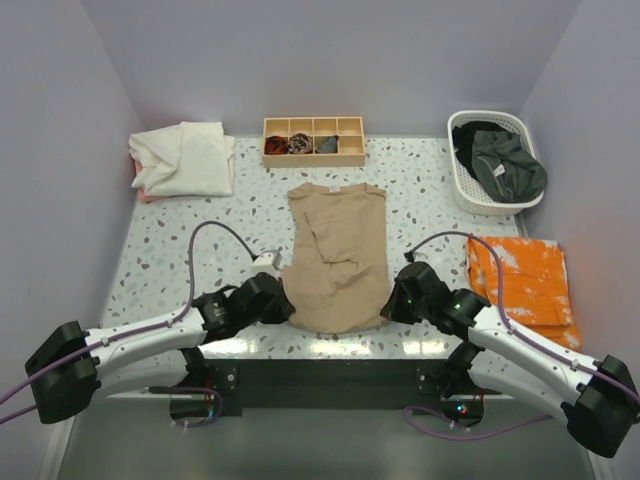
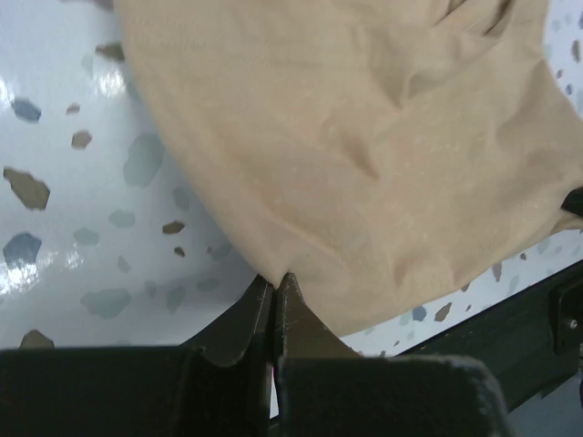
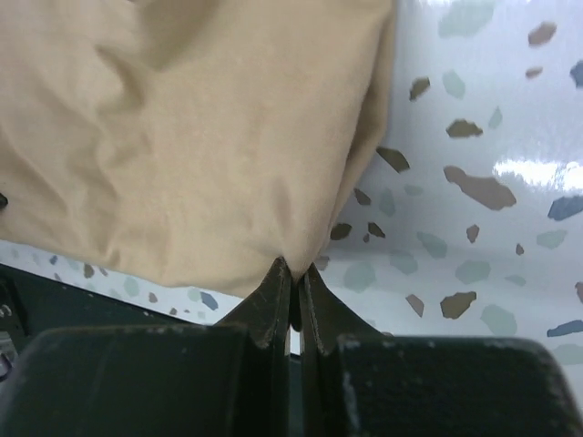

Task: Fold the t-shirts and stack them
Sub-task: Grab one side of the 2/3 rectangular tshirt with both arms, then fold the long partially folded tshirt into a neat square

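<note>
A tan-beige t-shirt (image 1: 337, 255) lies lengthwise in the middle of the table, sides folded in, collar at the far end. My left gripper (image 1: 283, 304) pinches its near left hem corner, jaws shut on the cloth (image 2: 301, 164) at the fingertips (image 2: 276, 280). My right gripper (image 1: 392, 302) is shut on the near right hem corner; the cloth (image 3: 182, 146) bunches into the fingertips (image 3: 293, 269). A folded cream-white t-shirt (image 1: 185, 158) rests at the far left. Dark green and black t-shirts (image 1: 502, 163) lie crumpled in a white basket (image 1: 467, 192) at the far right.
A wooden divided tray (image 1: 312, 141) with small dark items stands at the back centre. An orange and white cloth (image 1: 525, 280) lies at the right edge beside my right arm. Something pinkish peeks from under the cream shirt. Walls close in the table on three sides.
</note>
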`<state>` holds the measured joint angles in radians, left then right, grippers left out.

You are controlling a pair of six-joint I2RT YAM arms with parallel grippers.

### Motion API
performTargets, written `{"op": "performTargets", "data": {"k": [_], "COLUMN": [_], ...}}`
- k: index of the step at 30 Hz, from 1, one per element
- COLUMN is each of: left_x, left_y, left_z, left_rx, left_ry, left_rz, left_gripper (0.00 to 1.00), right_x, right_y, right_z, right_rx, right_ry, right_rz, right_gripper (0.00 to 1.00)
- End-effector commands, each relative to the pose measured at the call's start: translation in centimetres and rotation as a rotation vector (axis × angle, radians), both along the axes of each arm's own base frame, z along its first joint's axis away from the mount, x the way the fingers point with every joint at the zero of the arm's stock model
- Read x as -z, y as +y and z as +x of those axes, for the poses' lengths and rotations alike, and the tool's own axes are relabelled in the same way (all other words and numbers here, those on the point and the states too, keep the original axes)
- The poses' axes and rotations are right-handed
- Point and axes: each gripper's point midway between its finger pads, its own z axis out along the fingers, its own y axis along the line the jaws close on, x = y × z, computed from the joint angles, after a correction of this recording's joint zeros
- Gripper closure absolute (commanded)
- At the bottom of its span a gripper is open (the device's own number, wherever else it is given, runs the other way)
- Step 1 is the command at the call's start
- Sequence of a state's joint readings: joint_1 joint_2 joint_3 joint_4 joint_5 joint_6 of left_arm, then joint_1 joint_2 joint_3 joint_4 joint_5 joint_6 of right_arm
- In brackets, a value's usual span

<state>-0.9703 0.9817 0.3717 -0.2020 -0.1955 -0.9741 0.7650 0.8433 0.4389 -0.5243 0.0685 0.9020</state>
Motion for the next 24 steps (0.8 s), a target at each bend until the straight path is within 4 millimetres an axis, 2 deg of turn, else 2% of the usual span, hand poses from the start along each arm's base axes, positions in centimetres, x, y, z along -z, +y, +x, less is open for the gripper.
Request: {"op": "performTargets", "data": {"k": [1,2,3,5,6,8,9,11,12,14,15,16,17,18,19,20,21,22,23,24], "left_x": [-4.6,-4.6,-6.0,-6.4,-7.7,-8.1,-8.9,-9.8,-10.6,-11.0,-11.8,-11.6,-12.7,-12.7,-12.2,-13.0,-12.9,-12.0,-12.7,-12.5], "left_y": [-0.6,-0.5,-0.9,-0.9,-1.4,-1.0,-1.3,-0.6,0.1,0.3,0.2,0.4,-0.1,0.1,-0.4,-0.9,-0.8,-1.2,-1.9,-1.7], "left_z": [3.2,3.5,4.4,5.3,6.1,7.7,8.5,10.9,12.3,14.0,15.0,16.3,17.3,18.2,19.3,20.3,21.3,22.4,23.4,24.4], "left_rx": [-0.005,-0.005,-0.005,-0.005,-0.014,-0.034,-0.037,-0.070,-0.105,-0.104,-0.113,-0.122,-0.113,-0.120,-0.115,-0.104,-0.112,-0.103,-0.084,-0.088], "left_ry": [-0.145,-0.147,-0.187,-0.202,-0.226,-0.243,-0.260,-0.297,-0.309,-0.334,-0.353,-0.359,-0.383,-0.387,-0.392,-0.408,-0.409,-0.399,-0.412,-0.409], "left_rz": [0.069,0.097,0.101,0.138,0.128,0.149,0.136,0.127,0.118,0.130,0.122,0.132,0.123,0.131,0.133,0.119,0.117,0.119,0.096,0.097], "left_gripper": [1.00,1.00,1.00,1.00,1.00,1.00,1.00,1.00,1.00,1.00,1.00,1.00,1.00,1.00,1.00,1.00,1.00,1.00,1.00,1.00], "right_x": [-4.1,-4.5,-5.6,-6.3,-7.6,-8.2,-9.6,-10.1,-11.4,-11.5,-12.6,-12.6,-12.4,-13.1,-13.2,-13.2,-13.3,-13.4,-13.3,-13.4], "right_y": [0.0,0.1,0.3,0.2,0.4,0.4,0.7,0.5,0.6,0.9,0.8,0.8,0.9,0.7,0.7,1.0,0.6,0.7,0.7,0.9], "right_z": [3.2,3.6,4.3,5.2,6.0,7.1,8.0,9.5,10.7,12.4,13.7,14.5,15.6,16.8,17.6,18.9,19.9,20.5,21.4,22.7], "right_rx": [0.006,0.005,-0.002,0.000,-0.009,-0.009,-0.019,-0.010,-0.005,-0.005,0.004,0.007,0.003,0.022,0.027,0.021,0.035,0.032,0.025,0.029], "right_ry": [-0.158,-0.174,-0.206,-0.240,-0.280,-0.312,-0.354,-0.383,-0.418,-0.431,-0.453,-0.454,-0.459,-0.467,-0.472,-0.480,-0.477,-0.481,-0.485,-0.481], "right_rz": [-0.041,-0.047,-0.049,-0.081,-0.083,-0.127,-0.136,-0.188,-0.194,-0.213,-0.209,-0.217,-0.230,-0.224,-0.224,-0.230,-0.237,-0.239,-0.250,-0.255], "right_gripper": [1.00,1.00,1.00,1.00,1.00,1.00,1.00,1.00,1.00,1.00,1.00,1.00,1.00,1.00,1.00,1.00,1.00,1.00,1.00,1.00]}}
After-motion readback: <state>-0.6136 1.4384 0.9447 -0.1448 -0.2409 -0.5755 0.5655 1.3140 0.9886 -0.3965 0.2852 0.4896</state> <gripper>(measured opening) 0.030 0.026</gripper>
